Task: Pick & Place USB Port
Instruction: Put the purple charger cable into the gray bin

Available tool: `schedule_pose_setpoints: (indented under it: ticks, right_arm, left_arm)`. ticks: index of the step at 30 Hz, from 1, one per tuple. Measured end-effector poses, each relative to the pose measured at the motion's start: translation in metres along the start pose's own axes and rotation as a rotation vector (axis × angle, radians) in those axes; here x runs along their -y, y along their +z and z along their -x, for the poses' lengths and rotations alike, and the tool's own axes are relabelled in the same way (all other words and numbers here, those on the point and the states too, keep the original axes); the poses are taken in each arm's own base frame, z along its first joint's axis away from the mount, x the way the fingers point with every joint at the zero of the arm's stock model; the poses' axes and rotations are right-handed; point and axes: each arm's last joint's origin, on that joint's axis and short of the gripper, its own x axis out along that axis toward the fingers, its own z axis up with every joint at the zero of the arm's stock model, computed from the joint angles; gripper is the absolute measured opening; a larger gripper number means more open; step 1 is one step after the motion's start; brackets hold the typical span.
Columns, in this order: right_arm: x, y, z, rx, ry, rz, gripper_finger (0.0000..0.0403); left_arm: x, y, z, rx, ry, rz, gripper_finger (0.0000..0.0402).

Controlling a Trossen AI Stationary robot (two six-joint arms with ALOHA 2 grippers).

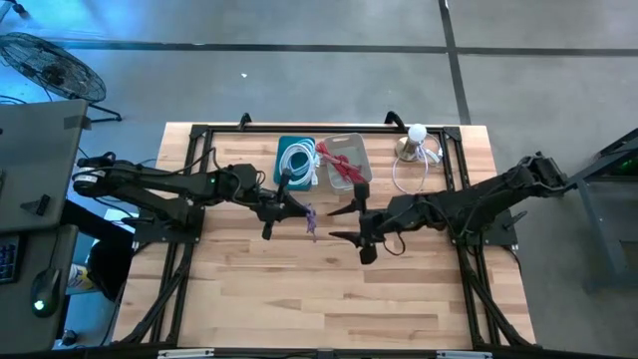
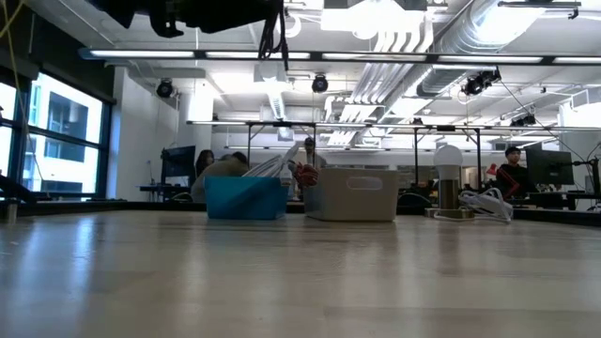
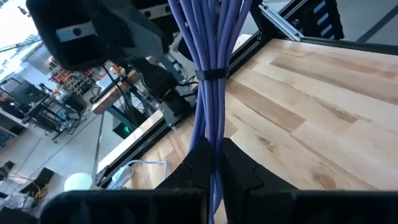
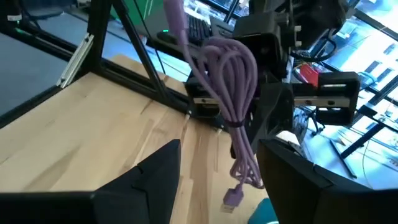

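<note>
Mid-task entry. Your left gripper (image 1: pixel 299 211) is clamped on the purple USB cable (image 1: pixel 311 220) and holds the bundle up over the middle of the worktop (image 1: pixel 299 299) — clear of the wood, not yet set down. In the left wrist view the strands run up from between the closed fingers (image 3: pixel 193 168) to a black tie around the bundle. The right gripper (image 1: pixel 344 224) sits just beside it with its fingers well apart, facing the hanging bundle, whose plug end dangles at the bottom in its wrist view; it touches nothing.

Judgement: pick done, place still to do — either a handover to the right arm or a drop into a bin.

Count: two arms; two bins at the far edge, one blue bin (image 1: pixel 296 163) with a white cable, one clear bin (image 1: pixel 346 160) with a red one; one lamp (image 1: pixel 415 142) with its own white cord.
</note>
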Motion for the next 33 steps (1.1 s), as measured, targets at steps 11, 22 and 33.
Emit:
schedule_pose_setpoints:
  ticks: [11,22,33]
  right_arm:
    - [0.004,-0.02,-0.034,0.026,0.064,0.048,0.0204]
    - [0.012,0.002,-0.037,0.096,0.044,0.063,0.0204]
    - [0.011,0.002,-0.037,0.105,0.069,0.064,0.0204]
  left_arm:
    - [-0.001,0.001,0.0,0.015,0.008,-0.008,0.0007]
    - [0.001,0.0,0.0,0.001,-0.019,-0.02,0.0007]
    - [0.001,0.0,0.0,0.0,-0.017,-0.024,0.0007]
